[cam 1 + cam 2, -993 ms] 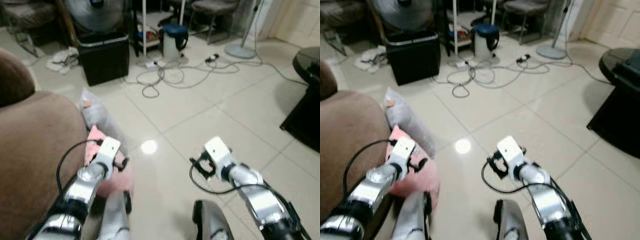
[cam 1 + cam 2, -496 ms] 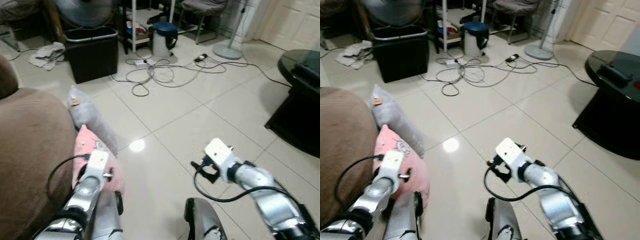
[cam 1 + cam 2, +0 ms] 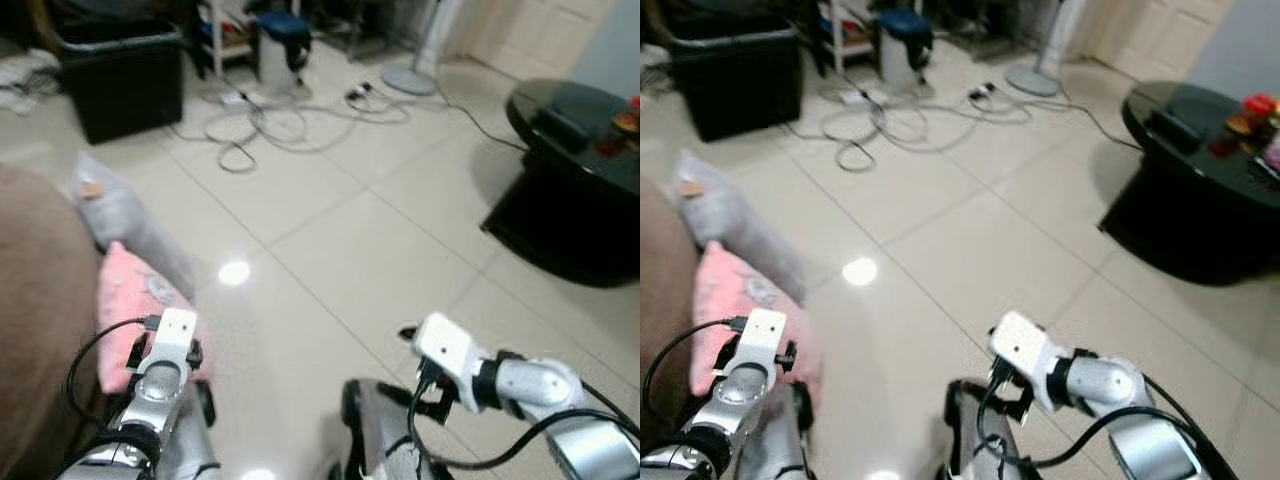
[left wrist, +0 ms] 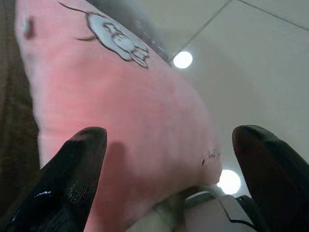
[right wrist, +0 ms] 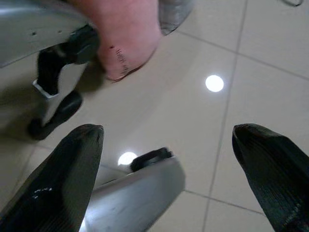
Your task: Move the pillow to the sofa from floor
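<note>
The soft pink pillow with a cartoon print [image 3: 135, 310] lies on the pale tiled floor [image 3: 330, 240], leaning against the brown fabric sofa [image 3: 35, 300]. A grey cushion [image 3: 115, 215] lies just beyond it, touching it. The left gripper [image 4: 169, 164] hovers close over the pink pillow, jaws wide apart; contact with the fabric cannot be confirmed. The right gripper [image 5: 166, 145] is held low over the floor, well apart from the pillow, jaws apart. A black round table [image 3: 570, 170] stands to the right.
</note>
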{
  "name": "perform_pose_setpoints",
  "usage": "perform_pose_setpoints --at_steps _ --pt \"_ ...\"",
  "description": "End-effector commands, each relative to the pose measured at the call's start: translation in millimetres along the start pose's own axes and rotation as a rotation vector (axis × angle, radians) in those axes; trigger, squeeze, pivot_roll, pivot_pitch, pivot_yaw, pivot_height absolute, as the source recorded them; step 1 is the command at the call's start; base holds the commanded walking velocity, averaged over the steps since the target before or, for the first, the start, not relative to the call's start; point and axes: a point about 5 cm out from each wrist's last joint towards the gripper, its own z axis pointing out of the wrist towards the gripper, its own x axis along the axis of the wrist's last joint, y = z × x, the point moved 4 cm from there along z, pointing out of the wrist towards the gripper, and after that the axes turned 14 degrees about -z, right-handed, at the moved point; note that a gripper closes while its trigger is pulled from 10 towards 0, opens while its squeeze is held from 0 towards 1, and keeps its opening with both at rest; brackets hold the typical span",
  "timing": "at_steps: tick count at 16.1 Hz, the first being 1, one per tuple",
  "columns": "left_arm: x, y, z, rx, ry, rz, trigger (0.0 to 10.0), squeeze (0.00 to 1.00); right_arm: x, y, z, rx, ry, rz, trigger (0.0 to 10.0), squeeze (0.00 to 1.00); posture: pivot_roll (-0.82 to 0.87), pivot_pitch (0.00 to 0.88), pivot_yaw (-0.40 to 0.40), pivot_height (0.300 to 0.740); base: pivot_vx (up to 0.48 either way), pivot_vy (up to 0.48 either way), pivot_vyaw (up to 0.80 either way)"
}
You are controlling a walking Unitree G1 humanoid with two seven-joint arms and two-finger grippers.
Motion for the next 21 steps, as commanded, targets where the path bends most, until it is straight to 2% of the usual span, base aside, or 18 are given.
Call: perform_pose_setpoints --at_steps 1,3,6,10,11,12,13,14,15,16,21 --pt "-5 -5.7 -1.1 0.038 -0.007 0.031 10.0 1.00 3 -3.0 -2.1 0.026 0.000 -0.024 10.0 0.00 -0.23 0.144 -0.214 0.563 0.000 0.000 0.00" --pt "0 -32.4 -1.1 0.167 0.039 0.101 10.0 1.00 14 -7.2 -3.1 0.044 0.016 -0.045 10.0 0.00 -0.25 0.169 -0.238 0.563 0.000 0.000 0.00" --pt "-1 -60.7 -4.0 0.289 0.052 0.125 10.0 1.00 22 -15.0 -8.4 0.072 0.029 -0.050 10.0 0.00 -0.26 0.202 -0.235 0.563 0.000 0.000 0.00" --pt "-7 -65.9 -5.2 0.291 0.022 0.149 10.0 1.00 26 -20.4 -12.7 0.079 0.020 -0.053 10.0 0.00 -0.29 0.202 -0.229 0.563 0.000 0.000 0.00" --pt "-9 -65.3 -5.0 0.280 0.010 0.151 10.0 0.93 25 -21.1 -15.8 0.077 0.007 -0.060 10.0 0.00 -0.31 0.195 -0.229 0.563 0.000 0.000 0.00" --pt "-10 -66.0 -4.7 0.277 -0.003 0.150 10.0 0.78 26 -20.1 -20.9 0.069 -0.005 -0.065 10.0 0.00 -0.34 0.177 -0.238 0.563 0.000 0.000 0.00" --pt "-10 -65.6 -4.5 0.275 -0.006 0.149 10.0 0.56 26 -20.0 -22.0 0.067 -0.008 -0.065 10.0 0.00 -0.34 0.177 -0.238 0.563 0.000 0.000 0.00" --pt "-10 -64.1 -4.0 0.270 -0.013 0.147 9.3 0.20 26 -19.7 -24.2 0.069 -0.015 -0.068 10.0 0.00 -0.35 0.167 -0.244 0.563 0.000 0.000 0.00" --pt "-11 -61.1 -3.5 0.257 -0.022 0.142 4.7 0.00 26 -19.0 -26.9 0.072 -0.021 -0.071 10.0 0.00 -0.34 0.165 -0.247 0.563 0.000 0.000 0.00" --pt "-11 -57.9 -3.1 0.244 -0.025 0.152 0.0 0.00 26 -18.6 -29.4 0.073 -0.025 -0.072 10.0 0.00 -0.34 0.158 -0.252 0.563 0.000 0.000 0.00" --pt "-18 -56.7 -5.2 0.247 -0.043 0.209 0.0 0.00 27 -18.4 -36.3 0.080 -0.029 -0.077 10.0 0.00 -0.34 0.145 -0.270 0.563 0.000 0.000 0.00"
